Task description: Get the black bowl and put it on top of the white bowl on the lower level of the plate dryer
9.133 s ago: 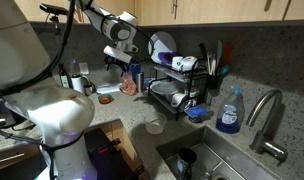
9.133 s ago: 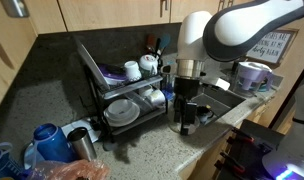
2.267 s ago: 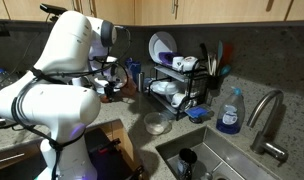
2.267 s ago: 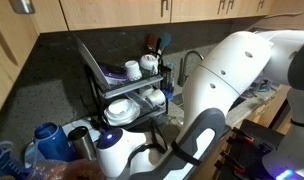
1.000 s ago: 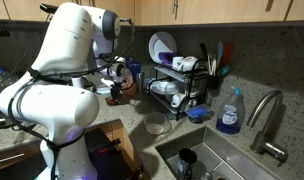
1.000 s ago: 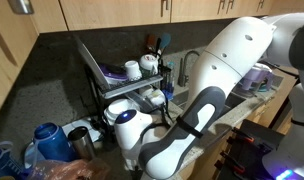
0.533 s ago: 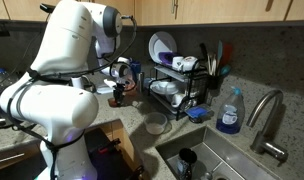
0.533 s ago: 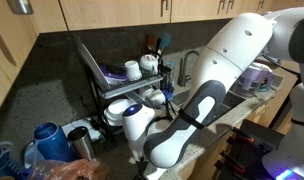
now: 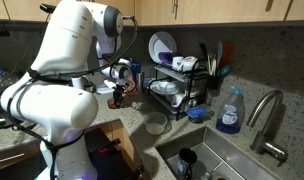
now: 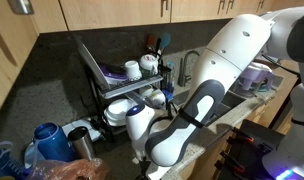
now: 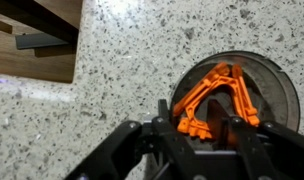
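In the wrist view the black bowl (image 11: 254,80) sits on the speckled counter with an orange plastic piece (image 11: 214,100) lying inside it. My gripper (image 11: 196,120) hangs right over the bowl's near-left rim. Its jaws stand apart, one finger (image 11: 164,114) outside the rim and the other over the orange piece, with a gap wider than the rim. In an exterior view the gripper (image 9: 118,92) is low over the counter, to the left of the plate dryer (image 9: 182,98). The white bowl (image 9: 163,89) rests on the dryer's lower level. In an exterior view the gripper's fingers and the black bowl are out of frame.
A small pale bowl (image 9: 154,124) sits on the counter in front of the rack. A big white plate (image 9: 159,46) stands on the upper level and utensils (image 9: 213,58) fill the side holder. A blue soap bottle (image 9: 229,112), a faucet (image 9: 268,112) and a sink (image 9: 207,160) lie beyond. A wooden cabinet front (image 11: 32,40) edges the counter.
Over the last second my arm has drifted slightly toward the rack and settled over the black bowl. The bowl has not left the counter.
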`<action>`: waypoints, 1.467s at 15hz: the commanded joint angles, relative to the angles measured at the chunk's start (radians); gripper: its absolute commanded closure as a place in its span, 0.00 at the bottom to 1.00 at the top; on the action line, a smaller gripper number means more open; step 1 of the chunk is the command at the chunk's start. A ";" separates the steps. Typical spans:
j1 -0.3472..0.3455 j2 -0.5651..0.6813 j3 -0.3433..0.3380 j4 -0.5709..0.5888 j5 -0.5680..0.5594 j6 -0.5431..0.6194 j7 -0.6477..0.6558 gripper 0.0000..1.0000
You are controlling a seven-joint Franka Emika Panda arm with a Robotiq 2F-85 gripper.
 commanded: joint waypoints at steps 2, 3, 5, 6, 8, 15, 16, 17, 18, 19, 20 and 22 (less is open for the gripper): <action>-0.012 -0.068 0.013 -0.074 0.011 0.032 0.058 0.17; -0.013 -0.075 0.014 -0.083 0.011 0.036 0.068 0.31; -0.013 -0.086 0.015 -0.095 0.008 0.039 0.075 0.54; -0.014 -0.089 0.017 -0.101 0.009 0.041 0.083 0.61; -0.014 -0.087 0.024 -0.110 0.014 0.049 0.084 0.78; -0.007 -0.105 0.043 -0.152 0.015 0.079 0.107 0.99; -0.006 -0.123 0.041 -0.165 0.012 0.080 0.113 0.99; -0.006 -0.140 0.039 -0.175 0.009 0.081 0.118 0.99; -0.008 -0.157 0.039 -0.186 0.007 0.077 0.127 0.99; -0.008 -0.177 0.038 -0.197 0.002 0.073 0.136 0.99; -0.011 -0.194 0.039 -0.205 -0.001 0.065 0.140 0.99; -0.017 -0.229 0.040 -0.221 -0.005 0.047 0.155 0.99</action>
